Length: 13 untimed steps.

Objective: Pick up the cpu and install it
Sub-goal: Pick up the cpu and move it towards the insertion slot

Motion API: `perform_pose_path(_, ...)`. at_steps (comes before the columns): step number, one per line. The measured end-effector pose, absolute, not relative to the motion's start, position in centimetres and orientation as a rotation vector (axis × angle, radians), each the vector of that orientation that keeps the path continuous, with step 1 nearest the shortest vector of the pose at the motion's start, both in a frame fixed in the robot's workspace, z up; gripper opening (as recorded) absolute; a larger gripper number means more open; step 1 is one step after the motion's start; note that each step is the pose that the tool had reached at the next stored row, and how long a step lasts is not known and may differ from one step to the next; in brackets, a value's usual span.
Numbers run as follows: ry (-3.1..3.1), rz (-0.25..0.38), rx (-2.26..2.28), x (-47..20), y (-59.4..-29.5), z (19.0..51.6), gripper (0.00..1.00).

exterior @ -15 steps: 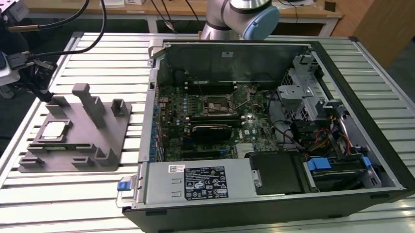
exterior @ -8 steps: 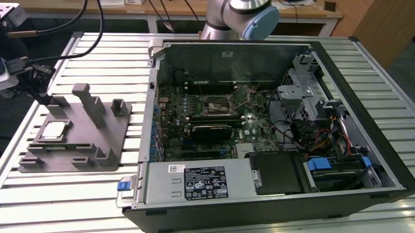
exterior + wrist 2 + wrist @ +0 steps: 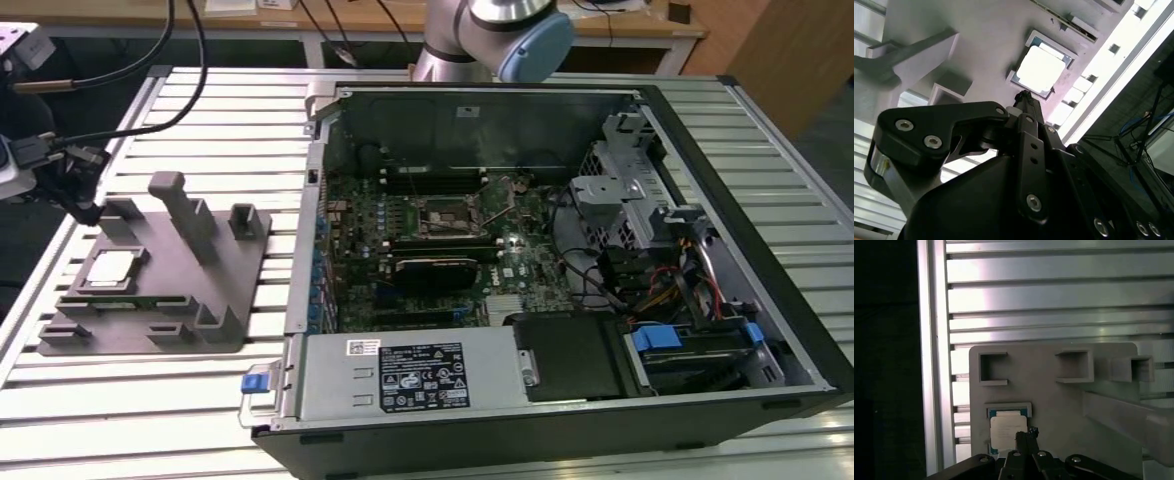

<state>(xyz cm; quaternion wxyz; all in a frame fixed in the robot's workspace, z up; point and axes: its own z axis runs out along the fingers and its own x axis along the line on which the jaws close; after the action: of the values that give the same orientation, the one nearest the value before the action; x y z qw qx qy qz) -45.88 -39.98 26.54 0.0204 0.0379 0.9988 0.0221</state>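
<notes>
Pincer [image 3: 1026,434] over cpu [image 3: 1004,429] (in tray [image 3: 1059,407] recess)

I see the gripper [image 3: 1024,96], tips drawn together, close over one edge of the cpu [image 3: 1041,69], which lies flat in a tray [image 3: 989,35] recess.

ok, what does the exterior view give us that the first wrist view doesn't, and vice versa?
Exterior view's own: the open computer case with its motherboard, the power supply and the arm's base.
First wrist view's own: a close look at the gripper, its tip right at the cpu edge; contact cannot be told.
Both: the cpu lying flat in its pocket on the grey tray, on the slatted table.
</notes>
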Motion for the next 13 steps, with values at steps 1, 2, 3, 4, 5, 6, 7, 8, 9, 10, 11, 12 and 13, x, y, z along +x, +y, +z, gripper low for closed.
perform_pose_path(1,3.098,0.068,0.117,-45.9,-40.0,26.4,0.11)
perform_pose_path(2,3.098,0.068,0.118,-46.0,-40.1,26.2,0.11)
perform_pose_path(3,3.098,0.068,0.118,-46.0,-40.2,26.0,0.11)
perform_pose_path(4,3.098,0.068,0.118,-46.0,-40.3,25.9,0.11)
perform_pose_path(5,3.098,0.068,0.118,-46.1,-40.4,25.8,0.11)
perform_pose_path(6,3.098,0.068,0.118,-46.1,-40.5,25.6,0.11)
perform_pose_path(7,3.098,0.068,0.118,-46.1,-40.7,25.5,0.11)
perform_pose_path(8,3.098,0.068,0.118,-46.1,-40.8,25.3,0.11)
perform_pose_path(9,3.098,0.068,0.118,-46.1,-40.9,25.2,0.11)
perform_pose_path(10,3.098,0.068,0.118,-46.1,-41.1,25.0,0.11)
perform_pose_path(11,3.098,0.068,0.118,-46.1,-41.2,24.9,0.11)
perform_pose_path(12,3.098,0.068,0.118,-46.1,-41.3,24.7,0.11)
perform_pose_path(13,3.098,0.068,0.118,-46.1,-41.5,24.5,0.11)
